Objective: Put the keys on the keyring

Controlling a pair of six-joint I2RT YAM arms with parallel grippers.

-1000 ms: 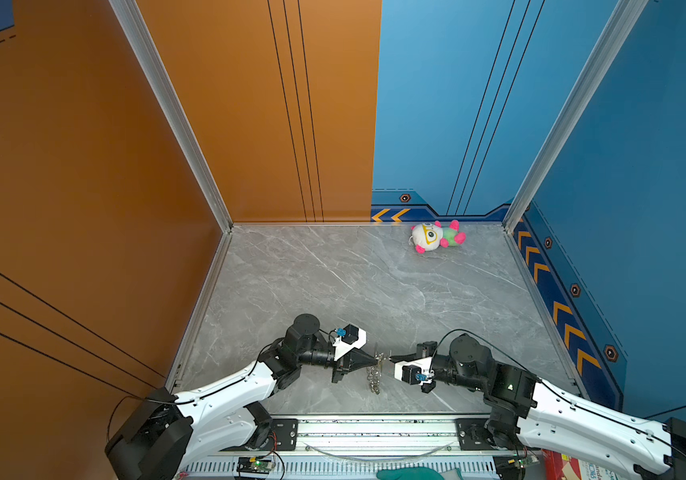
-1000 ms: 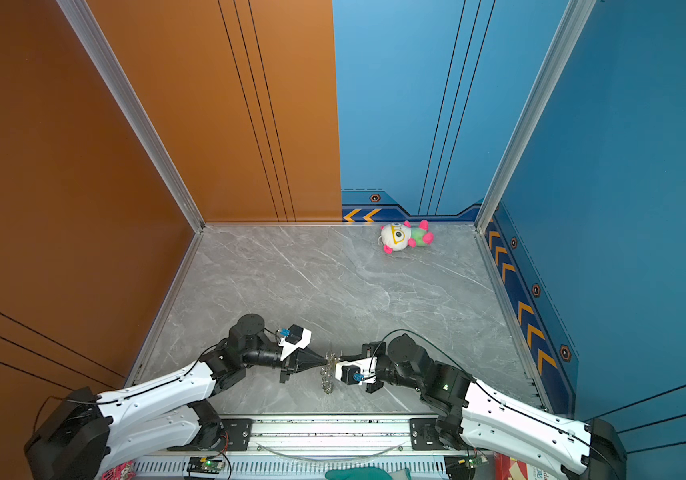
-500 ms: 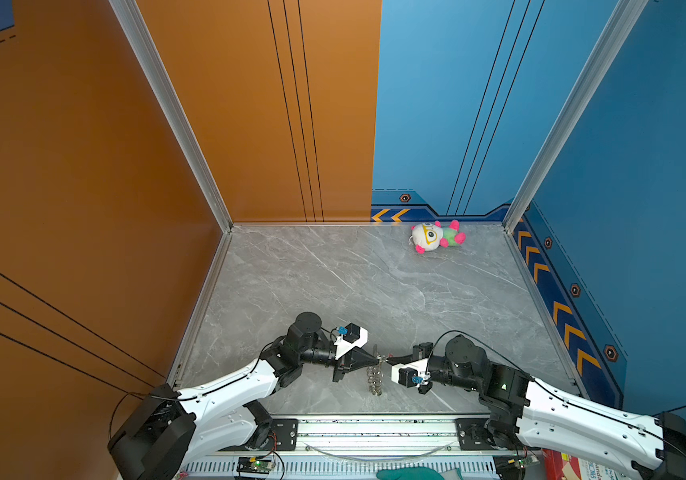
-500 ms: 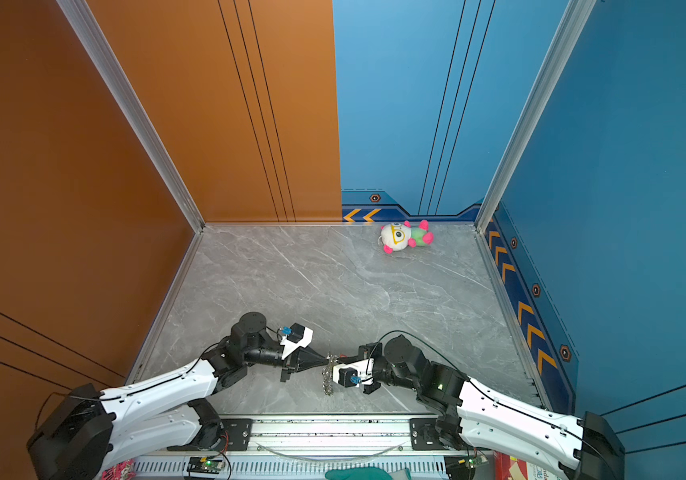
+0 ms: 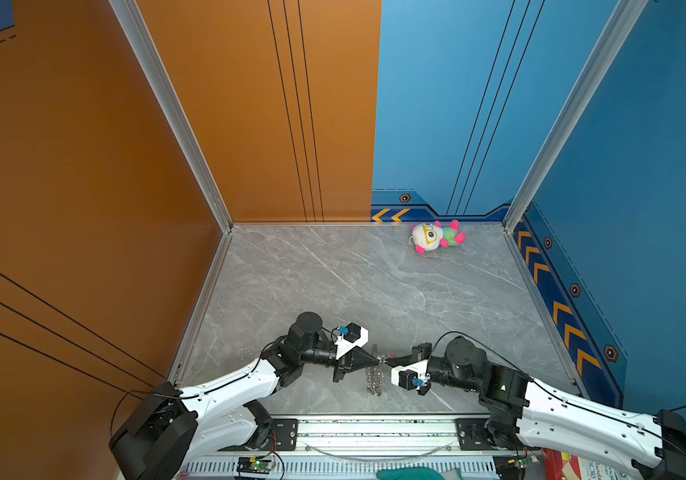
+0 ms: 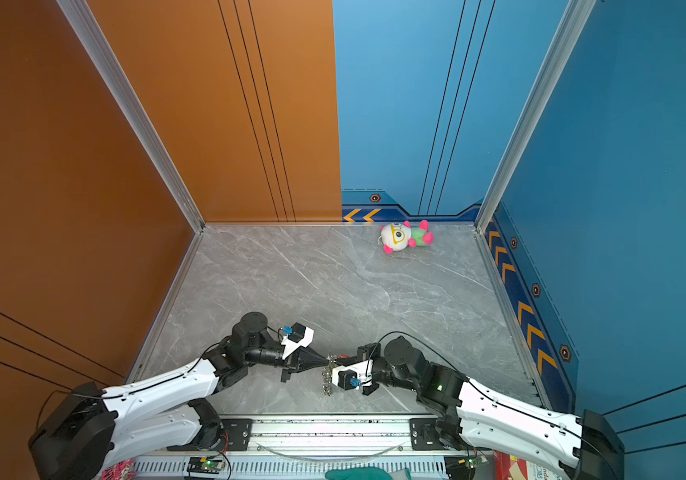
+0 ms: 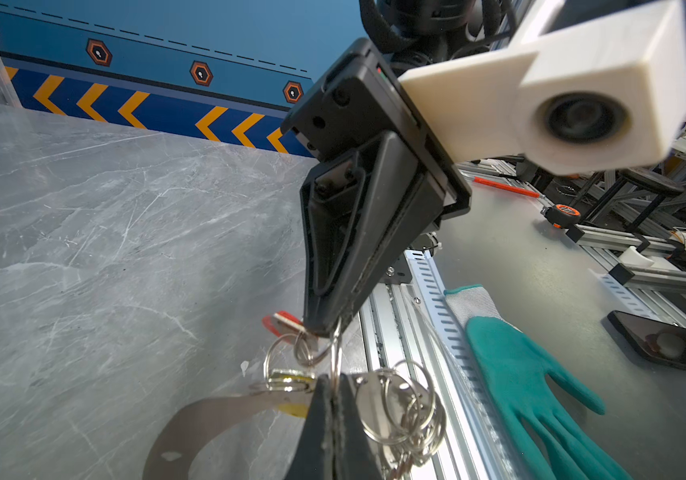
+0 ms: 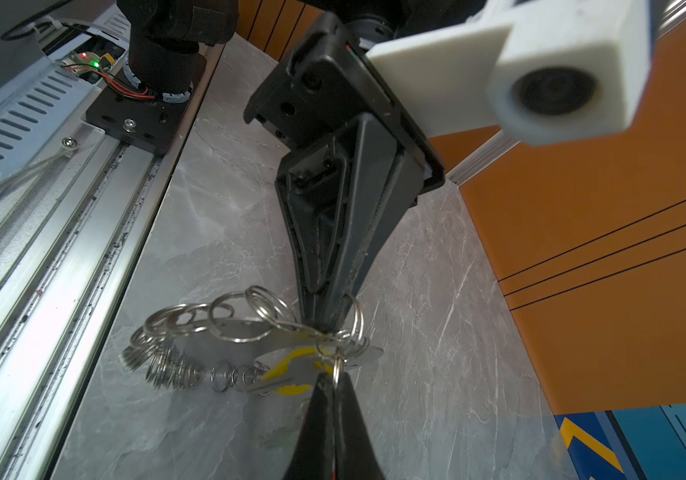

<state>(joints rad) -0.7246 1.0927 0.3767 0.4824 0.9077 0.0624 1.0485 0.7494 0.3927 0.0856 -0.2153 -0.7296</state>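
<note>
Left wrist shows red key (image 7: 276, 323) beside right gripper (image 7: 324, 327) tip; right wrist shows yellow key (image 8: 291, 370) plainly. Left gripper (image 8: 326, 316) and right both pinch keyring (image 5: 374, 377), long axis running near-far.

Red key (image 7: 277, 323) half behind right end effector (image 7: 324, 329); keyring (image 7: 208, 417) partly out of view.
</note>
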